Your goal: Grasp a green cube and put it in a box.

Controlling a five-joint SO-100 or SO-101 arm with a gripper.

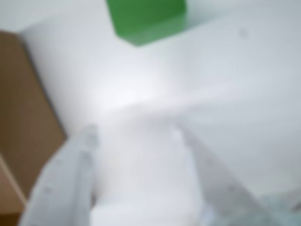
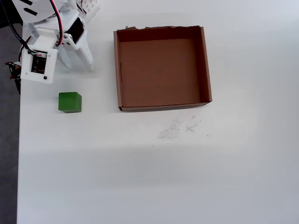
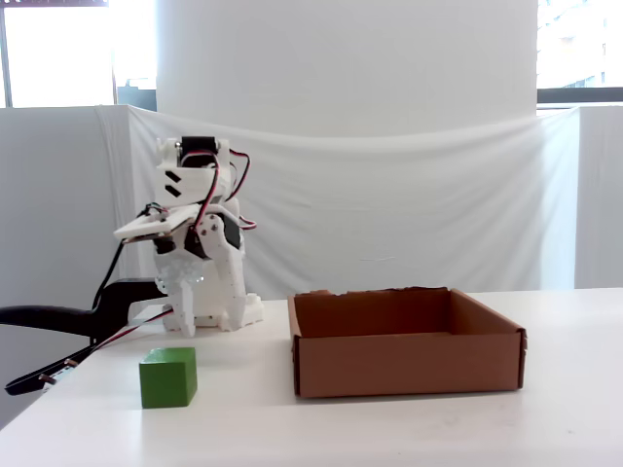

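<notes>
From overhead I see the green cube [image 2: 70, 102] on the counter [image 2: 154, 177] left of the box [image 2: 162, 108], beyond my jaws; only the blurred wrist view shows them spread, empty.

Bare table [image 2: 140, 177] around green cube [image 2: 70, 102]

Green cube [image 2: 70, 102] sat flat on the white table, bright matte green, plain faces, well left of the box [image 2: 205, 65] in the overhead view, not touching it. Wrist view showed the cube [image 1: 146, 19] blurred at the top edge. Box was a shallow square brown cardboard tray, low walls, open top, empty inside, ragged torn far rim. Fixed view: cube [image 3: 167, 377] upright, left of the box [image 3: 409, 365].
</notes>
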